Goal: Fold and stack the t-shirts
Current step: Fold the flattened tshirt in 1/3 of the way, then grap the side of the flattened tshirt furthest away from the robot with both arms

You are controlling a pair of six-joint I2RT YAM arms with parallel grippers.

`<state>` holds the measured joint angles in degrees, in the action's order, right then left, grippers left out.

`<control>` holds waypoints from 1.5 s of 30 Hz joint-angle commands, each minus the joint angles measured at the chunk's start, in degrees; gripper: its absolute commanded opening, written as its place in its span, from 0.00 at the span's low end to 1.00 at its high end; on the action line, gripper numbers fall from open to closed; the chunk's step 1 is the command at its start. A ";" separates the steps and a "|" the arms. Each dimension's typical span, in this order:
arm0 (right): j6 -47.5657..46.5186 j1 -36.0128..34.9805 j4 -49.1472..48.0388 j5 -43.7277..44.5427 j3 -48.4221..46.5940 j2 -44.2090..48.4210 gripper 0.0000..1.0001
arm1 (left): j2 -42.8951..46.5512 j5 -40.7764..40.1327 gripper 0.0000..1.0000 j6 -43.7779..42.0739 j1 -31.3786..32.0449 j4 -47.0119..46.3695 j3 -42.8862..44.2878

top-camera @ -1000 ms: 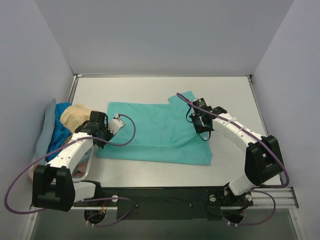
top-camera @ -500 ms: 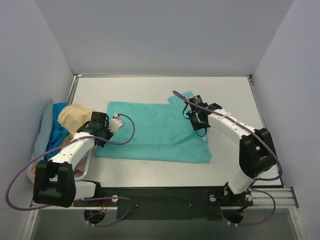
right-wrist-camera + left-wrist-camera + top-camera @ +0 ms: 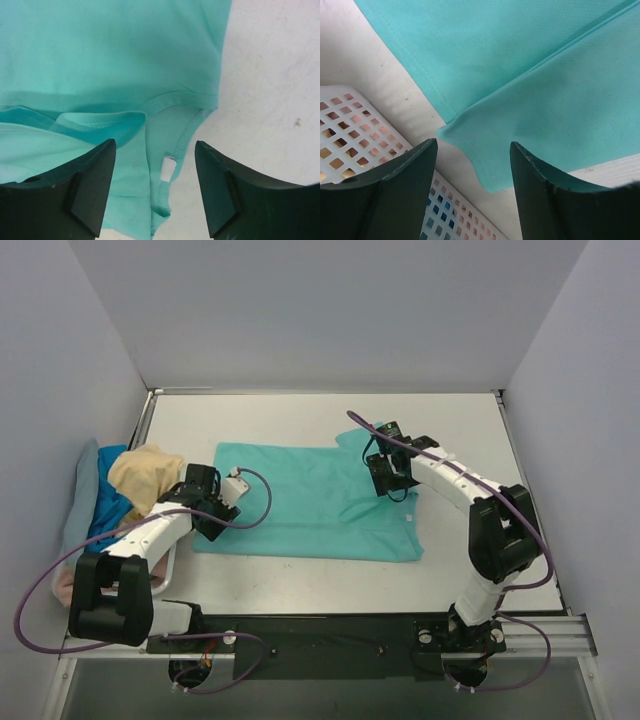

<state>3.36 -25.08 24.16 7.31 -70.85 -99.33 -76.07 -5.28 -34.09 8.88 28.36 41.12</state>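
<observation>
A teal-green t-shirt [image 3: 310, 502] lies folded flat in the middle of the table. My left gripper [image 3: 212, 528] hovers open over its near left corner. In the left wrist view that corner [image 3: 485, 170] lies loose on the table between the fingers of the left gripper [image 3: 472, 150]. My right gripper [image 3: 392, 490] stands open over the shirt's right end. In the right wrist view the collar and its white neck label [image 3: 167, 169] lie between the fingers of the right gripper [image 3: 155, 150], untouched. Other t-shirts are piled at the left: tan [image 3: 145, 472], bright blue [image 3: 105, 508], grey-blue [image 3: 82, 495] and pink [image 3: 62, 585].
A white perforated basket [image 3: 165, 575] holds the pile at the table's left edge, and its wall [image 3: 350, 125] stands close to the left gripper. Grey walls enclose the table on three sides. Purple cables loop off both arms.
Both grippers were shut on the teal shirt and have opened, letting it drop flat. The right gripper has drifted toward the far side; the left arm has shifted slightly.
</observation>
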 commanded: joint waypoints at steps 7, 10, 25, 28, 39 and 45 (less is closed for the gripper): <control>20.79 5.83 15.29 1.22 6.66 13.80 0.66 | 3.47 13.86 0.68 -7.04 -1.24 10.12 9.15; 25.46 6.97 15.39 -4.91 13.44 18.89 0.67 | 4.53 17.58 0.60 -12.39 -1.15 13.38 7.92; 31.80 15.49 6.42 -15.48 34.02 21.09 0.00 | 8.13 23.38 0.59 -21.29 -0.01 16.55 2.64; 32.15 21.71 7.47 -15.75 36.47 24.26 0.00 | 8.13 25.13 0.59 -19.27 0.08 16.29 3.96; 38.47 43.96 15.65 -7.49 37.37 41.40 0.54 | 4.45 32.26 0.61 3.82 0.43 12.34 15.11; 34.63 43.29 3.14 -6.77 28.42 43.62 1.00 | -3.88 28.76 0.67 12.72 -0.27 11.11 22.84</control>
<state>40.49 20.27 36.45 0.32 -35.00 -54.68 -74.61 24.18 -30.17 9.04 42.19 58.19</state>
